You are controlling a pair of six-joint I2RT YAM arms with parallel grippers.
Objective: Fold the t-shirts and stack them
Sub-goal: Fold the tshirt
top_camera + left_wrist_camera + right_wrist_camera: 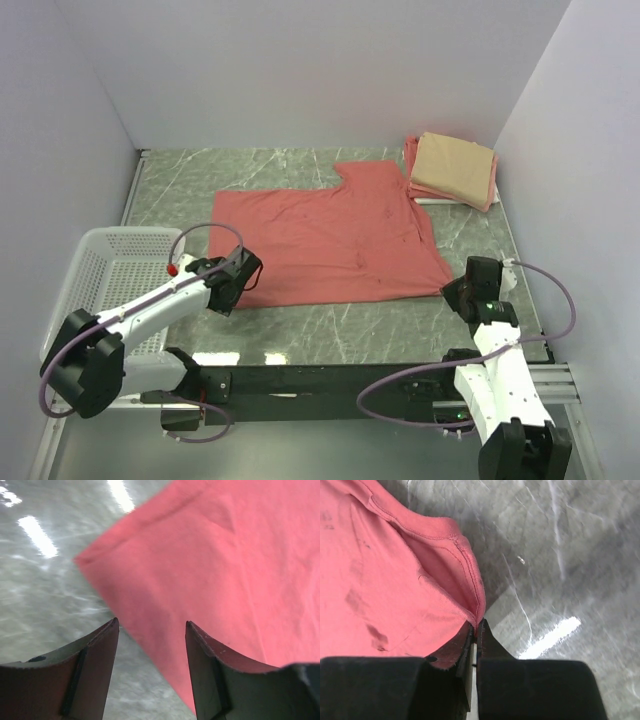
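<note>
**Salmon-red shirt: right corner pinched, left claw released over left corner**

Top view
- Spread flat across the middle of the grey marbled table (400, 330): salmon-red t-shirt (330, 235). Far edge stepped, higher on the right, ending just beside the folded stack.
- Far right corner of table: tan t-shirt (455, 165), folded, on top of a folded pink t-shirt (410, 160). Of the pink one, only narrow edges showing along the left and right sides.
- Near left edge of table: white mesh basket (125, 235), upright, beside the left arm. Apart from the red shirt.

Left side
- Left gripper (243, 270) at the near left corner of the red shirt.
- Wrist view: fingers standing well apart, released, gripping nothing.
- Below the gap: the shirt's corner and one edge lying flat on the marbled surface, bare table to the left of it.
- Cannot tell whether the fingertips touch the cloth or hang just above it.

Right side
- Right gripper (455, 290) at the near right corner of the red shirt.
- Wrist view: fingers pressed together, clenched on the stitched hem right at the corner.
- Cloth there lifted off the table, rising in a soft fold to the fingertips. Rest of the shirt flat.
- A few small dark spots on the fabric left of the fold.
- Bare table with bright light reflections to the right of the claw.
</note>
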